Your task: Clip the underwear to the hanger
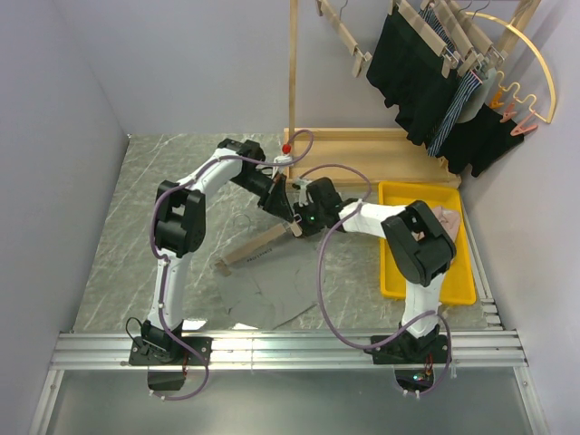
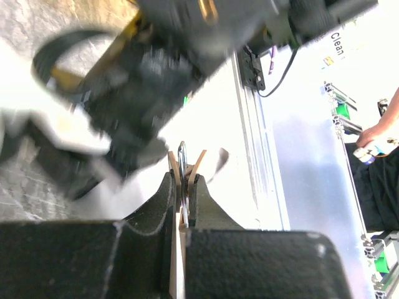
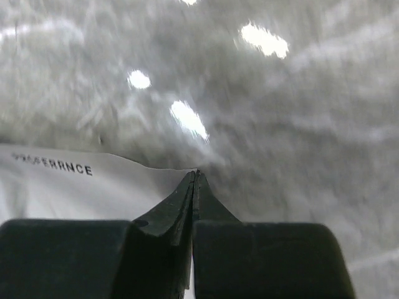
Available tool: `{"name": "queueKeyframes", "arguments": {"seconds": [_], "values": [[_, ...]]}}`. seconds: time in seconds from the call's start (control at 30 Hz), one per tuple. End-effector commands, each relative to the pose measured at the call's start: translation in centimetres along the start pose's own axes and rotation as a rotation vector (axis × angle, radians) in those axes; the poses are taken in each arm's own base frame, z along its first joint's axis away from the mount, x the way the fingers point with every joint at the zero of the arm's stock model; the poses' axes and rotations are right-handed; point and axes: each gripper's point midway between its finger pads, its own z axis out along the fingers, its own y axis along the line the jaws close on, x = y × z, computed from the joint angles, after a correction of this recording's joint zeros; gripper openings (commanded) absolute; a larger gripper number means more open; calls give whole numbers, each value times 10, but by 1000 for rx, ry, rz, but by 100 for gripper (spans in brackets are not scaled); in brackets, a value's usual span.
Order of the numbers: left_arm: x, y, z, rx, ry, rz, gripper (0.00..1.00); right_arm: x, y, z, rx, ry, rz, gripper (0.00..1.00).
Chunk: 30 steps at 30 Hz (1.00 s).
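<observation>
The grey marbled table carried everything, and the hanger, a pale wooden bar slanting across its middle, serves here as the mark for the rest. Well to the right of the hanger sat the yellow tray. The underwear lay spread flat just on the near side of the hanger, its top edge meeting the bar. Fabric and hanger were thus close together, which I judged to be the reason for that layout.

Both arms reached in to the hanger's far right end. The left gripper was closed on the hanger's clip, its fingers pressing the two wooden paddles with the wire spring showing between them. That squeeze was probably meant to spread the clip's mouth, though the mouth itself was hidden.

The right gripper, just beside that same end of the hanger, had its fingertips pressed together on the edge of the underwear's pale, printed waistband. It seemed held so as to lift that corner toward the clip. Whether any fabric had yet entered the clip could not be told.
</observation>
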Motion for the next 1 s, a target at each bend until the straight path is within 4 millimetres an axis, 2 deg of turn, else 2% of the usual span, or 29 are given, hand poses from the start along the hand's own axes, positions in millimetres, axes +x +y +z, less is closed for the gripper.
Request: {"name": "queueKeyframes", "arguments": {"seconds": [0.0, 0.17, 0.3, 0.43, 0.6, 0.73, 0.97], "values": [[-20, -13, -9, 0, -50, 100, 0, 61, -9, -19, -28, 192, 115, 0], [-16, -2, -17, -61, -32, 103, 0, 46, 1, -31, -77, 132, 130, 0], [-12, 11, -22, -116, -18, 123, 0, 39, 0, -37, -75, 87, 127, 0], [-7, 15, -25, -137, -3, 130, 0, 35, -2, -46, -76, 46, 130, 0], [-2, 20, -23, -137, 3, 125, 0, 19, -1, -59, -75, -25, 101, 0], [0, 22, -22, -136, 8, 118, 0, -3, 2, -70, -76, -106, 55, 0], [7, 21, -14, -121, 27, 112, 0, -26, 5, -77, -77, -163, 11, 0]]}}
